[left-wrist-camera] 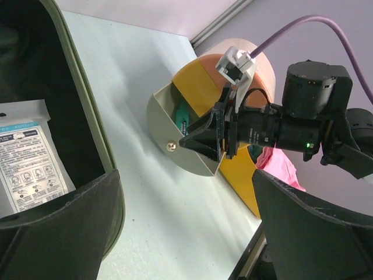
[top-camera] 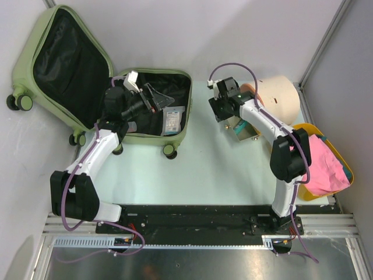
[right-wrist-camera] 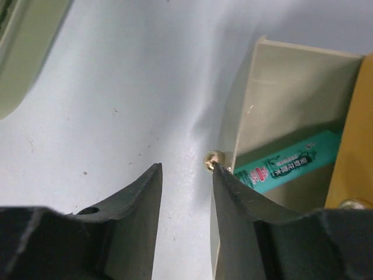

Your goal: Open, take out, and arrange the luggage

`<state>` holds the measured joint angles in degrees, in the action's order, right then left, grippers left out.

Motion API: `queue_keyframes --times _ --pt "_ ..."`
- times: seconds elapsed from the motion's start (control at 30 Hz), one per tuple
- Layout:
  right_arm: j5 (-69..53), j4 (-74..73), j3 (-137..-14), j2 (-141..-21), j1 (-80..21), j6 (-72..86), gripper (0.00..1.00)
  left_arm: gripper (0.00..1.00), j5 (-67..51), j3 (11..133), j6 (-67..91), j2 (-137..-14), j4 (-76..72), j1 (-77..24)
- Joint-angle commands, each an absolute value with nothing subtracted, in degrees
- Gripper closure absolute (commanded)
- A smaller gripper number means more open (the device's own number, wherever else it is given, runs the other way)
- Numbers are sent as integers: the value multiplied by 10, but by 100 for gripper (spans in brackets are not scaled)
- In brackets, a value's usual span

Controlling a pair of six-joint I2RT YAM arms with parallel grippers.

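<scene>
We lose part of the luggage (top-camera: 64, 64) lining behind the left arm. The case lies open at the far left, halves spreading left to right, lid tilted toward the corner. The left gripper (top-camera: 157, 98) hovers over it, jaws wide, while the right gripper (right-wrist-camera: 186, 172) has its jaws partly apart beside a box (right-wrist-camera: 285, 93) knob (right-wrist-camera: 211, 158).

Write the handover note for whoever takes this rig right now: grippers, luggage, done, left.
The luggage lies open at far left, lid swung back.
The left gripper hangs over its lower half, jaws wide open, empty.
The right gripper is at the brass knob of the beige box, jaws apart, empty; a green tube lies in that box.
Done: opened. Whether anything came out of it cannot be told.
Left: a white packet lies inside; take it out and arrange it.
</scene>
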<state>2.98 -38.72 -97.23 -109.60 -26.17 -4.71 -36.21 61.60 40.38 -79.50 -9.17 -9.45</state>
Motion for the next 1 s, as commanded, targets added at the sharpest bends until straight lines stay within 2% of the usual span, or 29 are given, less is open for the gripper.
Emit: queue_keyframes --times 0.0,0.1,0.3,0.73,0.97 --pt "32 -359 -952 -1085 -283 -108 62 0 -364 626 382 -789 -91 -94" --pt "76 -357 -943 -1109 -288 -139 73 0 -363 626 381 -791 -87 -92" --pt "120 -351 -934 -1135 -271 -183 80 0 -359 628 375 -791 -79 -91" --pt "237 -259 -875 -1136 -227 -346 79 0 -355 637 372 -805 -72 -88" --pt "273 -206 -837 -1136 -213 -414 73 0 -353 642 373 -809 -67 -81"
